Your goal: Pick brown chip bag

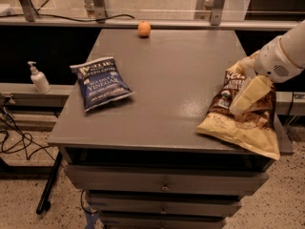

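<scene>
The brown chip bag (238, 123) lies at the right edge of the grey table (167, 94), its pale tan bottom hanging over the front right corner. Its top end is raised toward my arm. My gripper (244, 101) reaches in from the right and sits on the bag's upper half. One pale finger (250, 93) lies across the dark front of the bag, and the other finger is hidden behind it. The gripper is wide open at the bag.
A navy-blue "Vinegar" chip bag (101, 82) lies on the left part of the table. An orange (144, 29) sits at the far edge. A soap dispenser (39, 78) stands on a ledge to the left. Drawers (164, 185) are below the tabletop.
</scene>
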You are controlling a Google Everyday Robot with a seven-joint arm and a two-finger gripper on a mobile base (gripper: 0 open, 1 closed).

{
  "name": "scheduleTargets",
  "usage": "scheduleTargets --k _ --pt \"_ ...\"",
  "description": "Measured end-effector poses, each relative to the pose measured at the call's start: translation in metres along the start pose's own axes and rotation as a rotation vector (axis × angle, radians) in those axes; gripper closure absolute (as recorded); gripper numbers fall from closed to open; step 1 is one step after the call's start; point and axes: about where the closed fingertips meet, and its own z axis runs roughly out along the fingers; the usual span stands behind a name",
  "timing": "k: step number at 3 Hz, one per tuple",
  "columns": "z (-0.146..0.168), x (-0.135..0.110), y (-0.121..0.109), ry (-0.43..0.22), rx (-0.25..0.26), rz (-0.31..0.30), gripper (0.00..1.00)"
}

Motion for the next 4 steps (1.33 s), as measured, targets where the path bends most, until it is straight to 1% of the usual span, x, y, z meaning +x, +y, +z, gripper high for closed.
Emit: scheduleTargets --k 1,2,3,4 --pt "-0.026 -0.006 -0.005 -0.037 -0.053 0.049 0.0" --pt "-0.036 0.005 -0.005 -0.025 -0.115 0.114 0.0" --pt "-0.033 0.014 0.0 -0.016 -0.163 0.15 0.19" --pt "-0.029 0.016 0.006 -0.01 -0.172 0.145 0.41"
